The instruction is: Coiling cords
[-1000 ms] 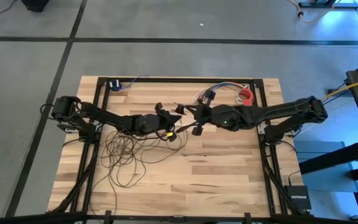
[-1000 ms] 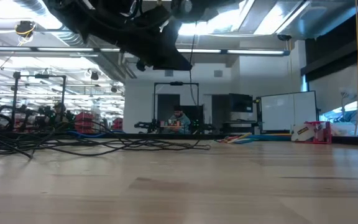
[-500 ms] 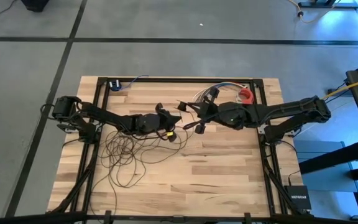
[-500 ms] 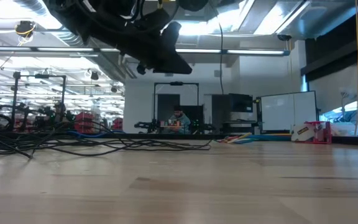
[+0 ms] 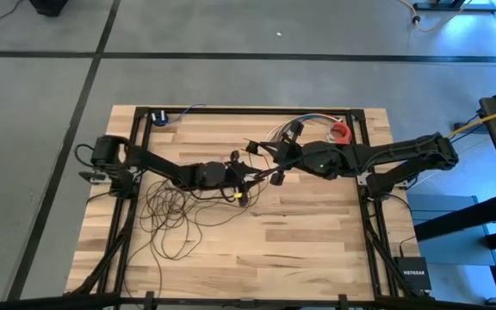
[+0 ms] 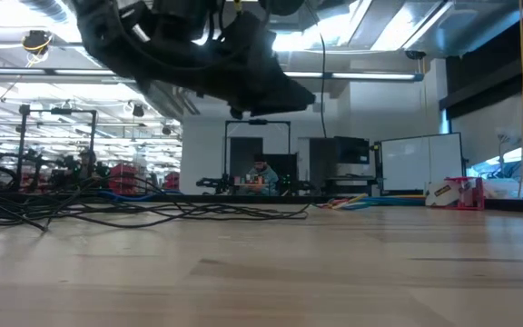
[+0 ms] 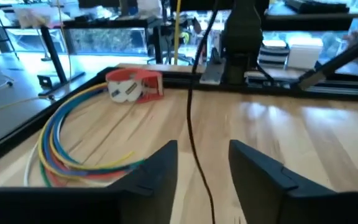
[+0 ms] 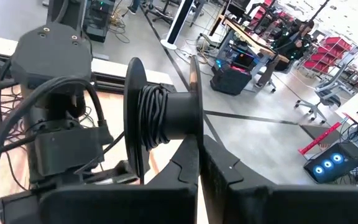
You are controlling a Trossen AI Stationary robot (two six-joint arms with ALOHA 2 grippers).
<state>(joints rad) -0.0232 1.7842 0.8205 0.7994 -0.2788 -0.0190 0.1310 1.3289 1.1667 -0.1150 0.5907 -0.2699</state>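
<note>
Above the middle of the wooden table (image 5: 317, 250), my right gripper (image 8: 194, 165) clamps a black spool (image 8: 166, 115), so I guide the thin dark cord (image 7: 194, 149) between 2 parted left gripper (image 7: 201, 165) fingers.

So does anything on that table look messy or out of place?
Yes: the cords sprawl in loose, tangled loops on the table, under the left arm, while only a few turns sit on the spool gripped by the right tool. One strand runs between the left tool's open fingers.
</note>
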